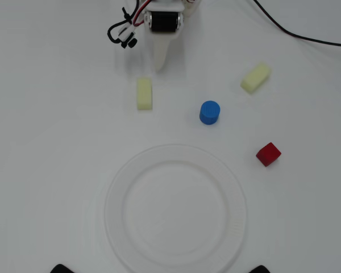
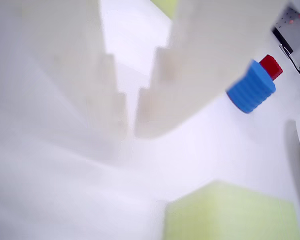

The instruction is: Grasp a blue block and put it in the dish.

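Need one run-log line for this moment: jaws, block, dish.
jaws: near shut, empty | gripper: at table's top edge | blue block: on table, untouched | dish: empty | stage: pre-grasp

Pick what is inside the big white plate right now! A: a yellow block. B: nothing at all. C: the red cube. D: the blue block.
B: in the overhead view the plate holds nothing; the blue block, red cube and both yellow blocks all sit on the table outside it.
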Tool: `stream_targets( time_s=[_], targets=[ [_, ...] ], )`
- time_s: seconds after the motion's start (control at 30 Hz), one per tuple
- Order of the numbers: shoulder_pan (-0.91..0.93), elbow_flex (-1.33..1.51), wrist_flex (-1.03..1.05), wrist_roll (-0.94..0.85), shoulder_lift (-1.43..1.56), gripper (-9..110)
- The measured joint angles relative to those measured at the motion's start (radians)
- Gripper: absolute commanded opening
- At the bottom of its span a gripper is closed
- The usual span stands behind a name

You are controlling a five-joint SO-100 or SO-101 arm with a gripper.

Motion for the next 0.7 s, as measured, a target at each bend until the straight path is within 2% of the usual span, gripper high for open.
stream_targets(
  time_s=[0.43,0.5,0.7],
  targets=[
    [-0.025,0.0,0.0,-0.012,0.0,0],
    [-0.028,0.0,0.0,-0.012,0.0,8],
    [0.015,-0.005,-0.015,-0.023,0.0,11]
  ],
)
